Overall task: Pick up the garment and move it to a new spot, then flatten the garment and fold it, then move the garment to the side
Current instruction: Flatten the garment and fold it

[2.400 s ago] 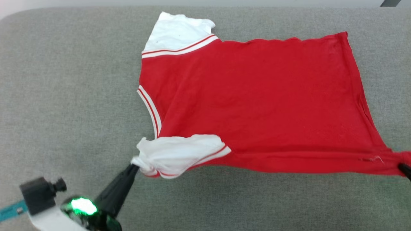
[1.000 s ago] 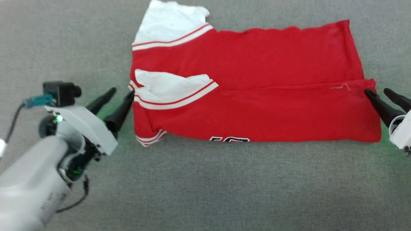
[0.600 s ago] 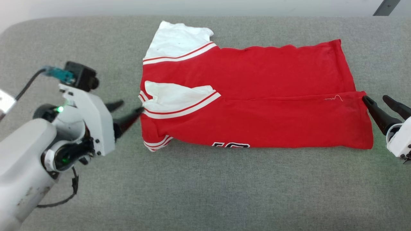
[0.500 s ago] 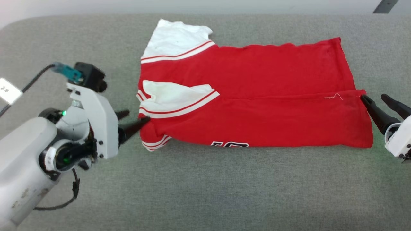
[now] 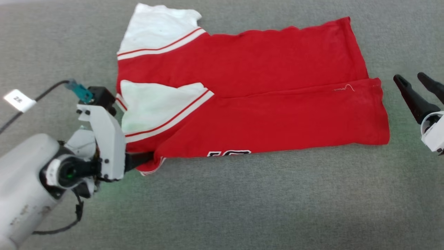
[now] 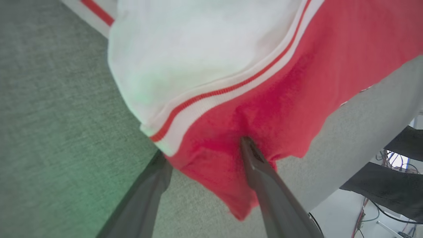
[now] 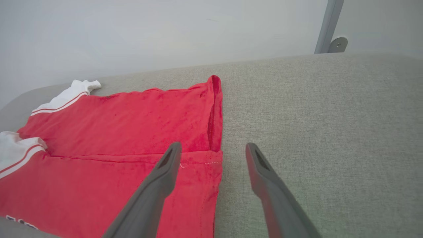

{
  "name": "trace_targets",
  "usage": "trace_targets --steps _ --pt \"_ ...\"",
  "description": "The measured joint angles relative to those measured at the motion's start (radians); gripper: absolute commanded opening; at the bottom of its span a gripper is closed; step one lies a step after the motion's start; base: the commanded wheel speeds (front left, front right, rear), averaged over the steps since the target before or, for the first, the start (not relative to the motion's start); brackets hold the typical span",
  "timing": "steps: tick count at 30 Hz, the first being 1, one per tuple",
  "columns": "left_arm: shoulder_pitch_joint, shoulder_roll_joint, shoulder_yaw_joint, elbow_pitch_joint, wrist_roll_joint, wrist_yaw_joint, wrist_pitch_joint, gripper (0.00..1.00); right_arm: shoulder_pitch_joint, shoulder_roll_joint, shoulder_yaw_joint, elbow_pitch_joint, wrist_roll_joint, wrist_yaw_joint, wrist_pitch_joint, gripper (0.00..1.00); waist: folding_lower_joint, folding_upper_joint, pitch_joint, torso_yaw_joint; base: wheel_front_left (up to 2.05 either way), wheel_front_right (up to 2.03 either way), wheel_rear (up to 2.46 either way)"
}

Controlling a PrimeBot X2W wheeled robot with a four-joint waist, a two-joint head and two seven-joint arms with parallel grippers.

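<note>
The garment (image 5: 263,104) lies flat on the grey surface (image 5: 242,215), with its 6 o'clock part folded up over the body. For this reason the white sleeve (image 5: 156,100) rests on top of the red cloth, and only the top of the black number (image 5: 229,152) looks out at the fold line. It seems that one long fold is made and the next one is being prepared.

The left fingers (image 6: 261,178) are apart and sit at the garment's 8 o'clock corner. One tip presses on the red cloth and the other is at the striped edge, beside the surface. They grip nothing yet, and probably they are placed there to take this corner. The left forearm (image 5: 20,184) comes in low from 8 o'clock, with the wrist turned toward the cloth.

The right fingers (image 5: 411,97) are also apart. They stand at 3 o'clock, near the hem (image 5: 380,111) without touching it, and point toward 11 o'clock, ready for the opposite end.
</note>
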Motion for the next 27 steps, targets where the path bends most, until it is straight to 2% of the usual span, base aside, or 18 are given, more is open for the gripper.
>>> trace_targets --steps 1,2,3,4,5,10,13,15,18,21,27 --pt "0.001 0.0 0.003 0.011 -0.01 -0.007 0.007 1.0 -0.001 0.0 -0.002 -0.006 -0.004 0.0 0.0 1.0 0.0 0.0 0.006 -0.007 0.0 0.0 0.0" --pt "0.002 -0.002 0.008 0.019 -0.021 -0.014 0.008 0.94 -0.002 0.0 -0.005 -0.012 -0.007 0.0 -0.001 1.0 -0.0001 0.0 0.012 -0.013 0.0 0.0 0.0" --pt "0.004 -0.004 0.012 0.028 -0.034 -0.019 0.008 0.55 -0.003 0.0 -0.007 -0.018 -0.01 0.0 -0.001 1.0 0.0 0.0 0.017 -0.019 0.0 0.0 0.0" --pt "0.006 -0.005 0.016 0.036 -0.044 -0.026 0.011 0.25 -0.005 -0.001 -0.01 -0.024 -0.014 0.0 -0.001 1.0 0.0 0.0 0.023 -0.025 0.0 0.0 0.0" --pt "0.007 -0.005 0.021 0.043 -0.052 -0.034 0.012 0.0 -0.007 -0.002 -0.011 -0.031 -0.018 0.0 -0.001 1.0 0.0 0.0 0.027 -0.03 0.0 0.0 0.0" --pt "0.017 -0.021 0.047 0.072 -0.104 -0.072 0.011 0.0 -0.007 -0.006 -0.01 -0.069 -0.039 0.0 0.019 1.0 0.0 0.0001 0.043 -0.043 0.0 0.0 0.0" --pt "0.017 -0.028 0.051 0.075 -0.105 -0.086 0.002 0.0 -0.008 -0.029 0.006 -0.097 -0.062 0.0 0.066 1.0 0.0 0.0 0.045 -0.039 0.0 0.0 0.0" --pt "0.016 -0.035 0.051 0.075 -0.096 -0.095 -0.007 0.0 -0.006 -0.059 0.03 -0.112 -0.061 0.0 0.153 1.0 0.0 0.0 0.045 -0.033 0.0 0.0 0.0" --pt "0.014 -0.048 0.05 0.073 -0.088 -0.106 -0.022 0.0 0.019 -0.125 0.095 -0.159 -0.049 0.0 0.338 1.0 0.0 0.0 0.045 -0.022 0.0 0.0 0.0" --pt "0.011 -0.056 0.048 0.063 -0.07 -0.111 -0.032 0.0 0.024 -0.162 0.103 -0.192 -0.03 0.0 0.461 1.0 -0.0001 0.0 0.05 -0.012 0.0 0.0 0.0" --pt "0.001 -0.07 0.046 0.047 -0.048 -0.13 -0.054 0.0 -0.009 -0.119 0.091 -0.141 -0.037 0.0 0.609 1.0 0.0 0.0 0.07 0.007 0.0 0.0 0.0"
